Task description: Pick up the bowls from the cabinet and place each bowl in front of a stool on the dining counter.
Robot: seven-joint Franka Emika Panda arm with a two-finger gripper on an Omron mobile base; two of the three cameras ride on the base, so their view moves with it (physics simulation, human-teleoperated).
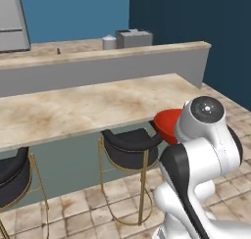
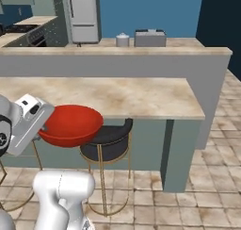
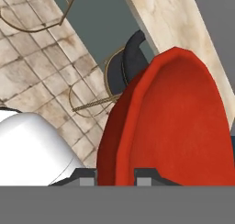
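Above stool (image 2: 106, 137), gripper (image 3: 115, 175) clamping red bowl (image 2: 70, 124), mouth upward

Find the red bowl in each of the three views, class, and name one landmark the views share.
Left base view: red bowl right of centre, partly behind the white arm, below the dining counter edge.
Right base view: red bowl lower left, above the stool.
Hand view: red bowl at right, rim between the fingertips.
Shared landmark: the black stool beside it.
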